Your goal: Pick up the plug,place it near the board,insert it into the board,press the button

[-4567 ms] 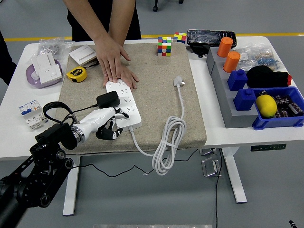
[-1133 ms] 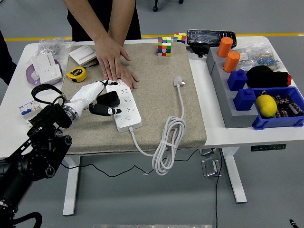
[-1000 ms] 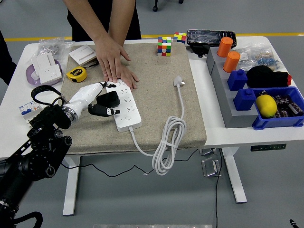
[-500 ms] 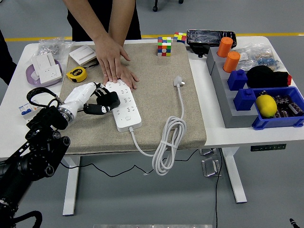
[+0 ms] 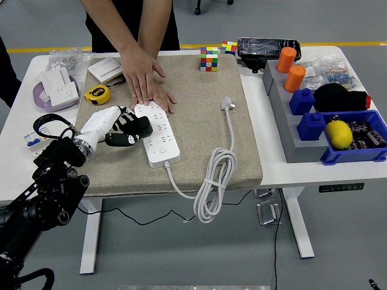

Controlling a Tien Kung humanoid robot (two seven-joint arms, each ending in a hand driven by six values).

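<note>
The robot's left hand [image 5: 115, 125] reaches in from the lower left over a beige mat [image 5: 199, 115] that covers the middle of the white surface [image 5: 284, 163]. Its fingers [image 5: 126, 139] are curled around a black plug [image 5: 140, 125], which sits at the left edge of the white power strip [image 5: 157, 134], on or just above its sockets; whether it is seated cannot be told. The strip lies diagonally on the mat, and its white cable [image 5: 213, 181] runs off the near end, loops in a coil over the mat's front edge and leads up to a white three-pin plug [image 5: 227, 104] lying free on the mat. At the strip's far end a person's hands [image 5: 145, 75] press flat, one over the other, pinning it down and crowding the space just beyond the robot's hand. On the left side of the mat lie a yellow tape measure [image 5: 97, 94] and a white wall switch [image 5: 106, 69], and to the left of the mat a purple dish [image 5: 42, 96] carrying a white socket [image 5: 59, 84], and a circuit breaker [image 5: 31, 140] close beside the robot's forearm. A Rubik's cube [image 5: 209, 58] stands at the mat's far edge. On the right, well apart, are two orange cylinders [image 5: 291, 67], blue blocks [image 5: 305, 112] and a blue bin [image 5: 357, 142] holding a yellow ball [image 5: 338, 133].
</note>
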